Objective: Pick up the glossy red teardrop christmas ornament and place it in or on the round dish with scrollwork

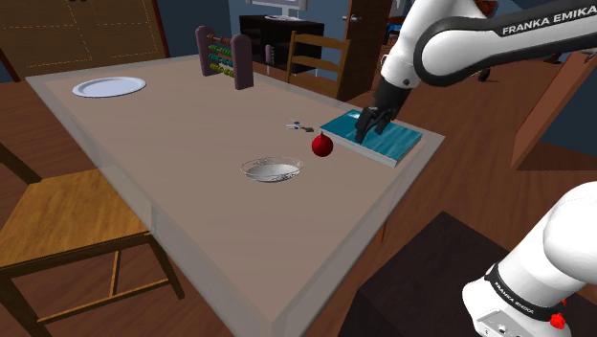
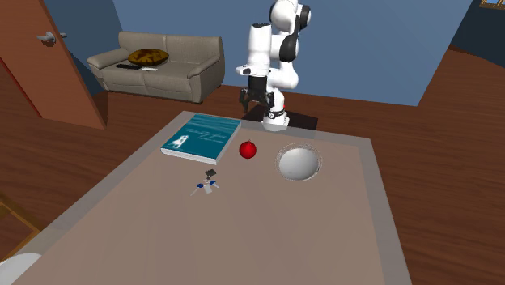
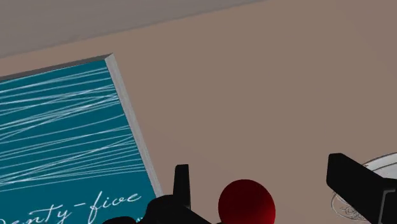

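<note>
A glossy red ornament (image 1: 322,146) lies on the table between a teal book (image 1: 375,140) and a round shallow dish (image 1: 272,170). In the second exterior view the ornament (image 2: 248,150) sits just left of the dish (image 2: 299,163). My gripper (image 1: 371,123) hangs open beside the book, to the shoulder view's right of the ornament and apart from it. In the wrist view the ornament (image 3: 247,202) shows below, between the spread fingers of my gripper (image 3: 261,172), untouched. The dish's rim (image 3: 383,167) peeks out beside the right finger (image 3: 356,181).
A small blue-and-white trinket (image 1: 298,124) lies beyond the ornament. A white plate (image 1: 109,86) and an abacus-like rack (image 1: 225,57) stand at the table's far end. Wooden chairs (image 1: 57,215) flank the table. The table edge (image 1: 421,163) runs close by the book.
</note>
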`<action>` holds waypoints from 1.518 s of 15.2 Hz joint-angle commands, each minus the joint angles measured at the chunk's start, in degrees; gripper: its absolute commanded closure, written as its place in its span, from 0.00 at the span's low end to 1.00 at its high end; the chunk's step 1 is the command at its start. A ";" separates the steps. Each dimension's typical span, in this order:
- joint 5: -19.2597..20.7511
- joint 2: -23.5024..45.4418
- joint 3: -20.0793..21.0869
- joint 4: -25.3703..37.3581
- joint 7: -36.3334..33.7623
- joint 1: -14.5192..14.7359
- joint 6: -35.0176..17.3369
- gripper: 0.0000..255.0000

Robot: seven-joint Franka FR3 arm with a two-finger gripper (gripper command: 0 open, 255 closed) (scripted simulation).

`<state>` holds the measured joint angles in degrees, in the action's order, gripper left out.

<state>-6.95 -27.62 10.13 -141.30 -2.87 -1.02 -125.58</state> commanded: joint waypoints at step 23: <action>9.44 25.68 5.87 8.40 -12.68 -3.44 -27.50 0.00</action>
<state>2.48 -1.95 16.00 -132.90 -15.54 -4.46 -153.07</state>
